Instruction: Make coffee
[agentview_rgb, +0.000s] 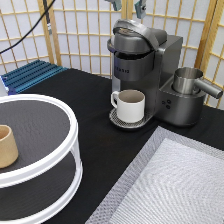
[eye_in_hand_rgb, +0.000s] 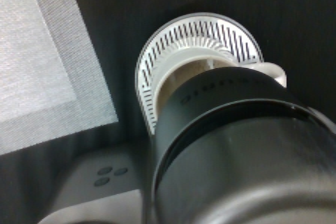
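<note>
The gripper (agentview_rgb: 128, 6), fingers apart and empty, hangs above the coffee maker (agentview_rgb: 145, 70) at the table's far edge; no pod shows, lettering unreadable.

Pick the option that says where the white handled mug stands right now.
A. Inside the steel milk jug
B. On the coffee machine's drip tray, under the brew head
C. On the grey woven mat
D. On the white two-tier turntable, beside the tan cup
B. The white mug stands on the drip tray of the coffee machine, under its brew head; the gripper is above the machine, at the exterior view's top edge.
</note>
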